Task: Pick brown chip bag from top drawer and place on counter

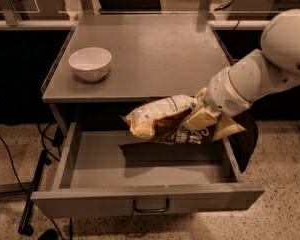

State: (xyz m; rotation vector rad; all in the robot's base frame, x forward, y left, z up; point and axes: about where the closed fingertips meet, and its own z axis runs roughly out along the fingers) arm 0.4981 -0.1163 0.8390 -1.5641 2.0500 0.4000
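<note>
The brown chip bag (165, 120) hangs in the air above the open top drawer (145, 164), at about the height of the counter's front edge. Its pale printed side faces up at the left and its dark brown side with tan ends shows at the right. My gripper (199, 113) comes in from the right on a white arm and is shut on the bag's right part. The counter (155, 59) lies just behind the bag. The drawer's flat front with a small bail handle (151, 205) is pulled out toward the camera.
A white bowl (90, 63) stands on the counter's left side. Black cables (25, 184) and a stand base lie on the speckled floor at the left. A railing and other furniture run behind the counter.
</note>
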